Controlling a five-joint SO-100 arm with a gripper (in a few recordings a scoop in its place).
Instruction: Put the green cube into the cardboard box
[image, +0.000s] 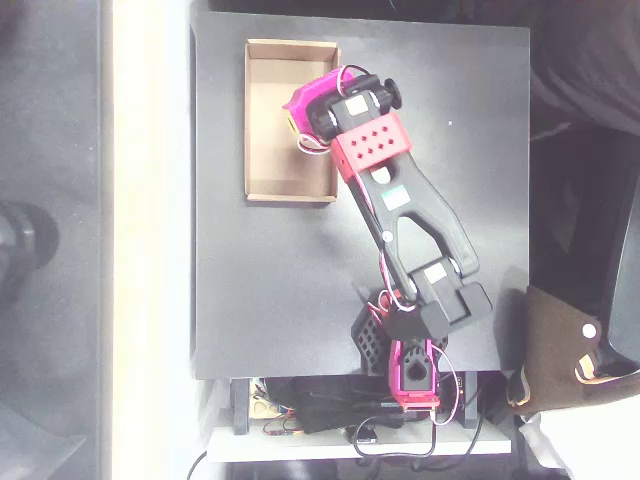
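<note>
Fingers over cardboard box; finger state unclear; no legible writing.

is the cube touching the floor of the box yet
Cannot tell. In the overhead view the gripper sits over the box and covers the cube.

The desk is a matte black square top seen from above, with a pale strip along its left edge. A tan open box lies flat on it near the upper left corner, long side running up and down. The arm's base stands near the lower edge, right of the middle.
</note>
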